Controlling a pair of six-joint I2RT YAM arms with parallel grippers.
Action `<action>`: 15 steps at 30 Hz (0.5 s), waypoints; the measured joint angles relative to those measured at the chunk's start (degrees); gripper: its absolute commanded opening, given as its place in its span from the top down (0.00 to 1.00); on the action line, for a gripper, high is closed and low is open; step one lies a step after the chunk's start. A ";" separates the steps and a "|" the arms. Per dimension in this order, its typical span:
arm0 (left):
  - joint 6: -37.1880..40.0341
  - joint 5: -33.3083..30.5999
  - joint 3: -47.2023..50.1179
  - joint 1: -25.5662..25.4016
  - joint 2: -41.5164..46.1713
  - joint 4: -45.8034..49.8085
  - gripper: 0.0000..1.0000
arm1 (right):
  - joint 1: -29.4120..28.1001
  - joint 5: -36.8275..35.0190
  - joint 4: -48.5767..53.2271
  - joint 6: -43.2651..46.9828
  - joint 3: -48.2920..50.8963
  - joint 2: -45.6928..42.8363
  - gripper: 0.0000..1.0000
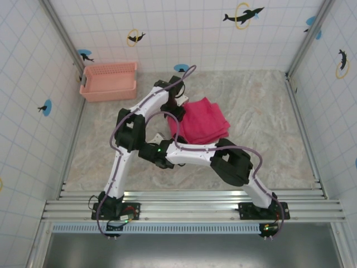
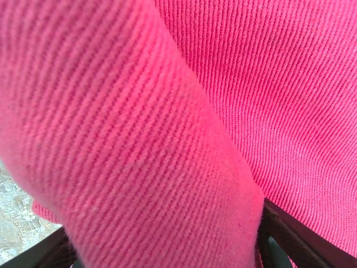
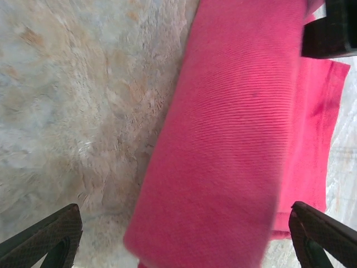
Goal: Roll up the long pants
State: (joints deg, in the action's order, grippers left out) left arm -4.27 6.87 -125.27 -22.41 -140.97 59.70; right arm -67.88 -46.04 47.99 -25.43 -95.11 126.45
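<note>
The marbled table [image 1: 268, 111] spreads between white tiled walls dotted with dolphin stickers. The two arms come close together in front of me. The left arm [image 1: 125, 134] bends up and over towards the middle. The right arm [image 1: 234, 164] doubles back leftward, low across the near side.

The long pants [image 1: 203, 120] lie near the middle of the table, folded into a compact magenta bundle, a little towards the far side. A salmon mesh basket [image 1: 109, 81] sits well apart in the far left corner.

The left gripper [image 2: 167, 251] is at the bundle's left edge. A thick fold of cloth runs between its dark fingers [image 2: 287, 240], and I cannot tell whether they pinch it. The right gripper [image 3: 184, 234] hangs over the bundle's near edge, jaws spread wide, holding nothing.
</note>
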 measured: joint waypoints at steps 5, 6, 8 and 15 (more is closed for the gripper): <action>0.00 -0.35 0.24 -0.13 0.13 -0.22 0.30 | 1.18 -2.67 0.35 -0.92 0.26 2.10 0.03; 0.02 -0.35 0.24 -0.13 0.13 -0.22 0.30 | 1.51 -3.10 0.15 -0.90 0.55 2.12 0.10; 0.02 -0.33 0.24 -0.13 0.13 -0.22 0.30 | 2.19 -3.41 -0.52 -0.83 1.51 2.12 0.30; -0.02 -0.07 0.28 -0.13 0.26 -0.46 0.28 | 4.02 -0.33 -5.64 1.05 6.19 1.11 0.66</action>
State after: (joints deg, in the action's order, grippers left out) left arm -4.29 6.81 -124.99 -22.55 -140.70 59.24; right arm -63.86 -46.37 42.35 -24.38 -88.92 127.57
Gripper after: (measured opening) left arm 0.706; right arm 0.394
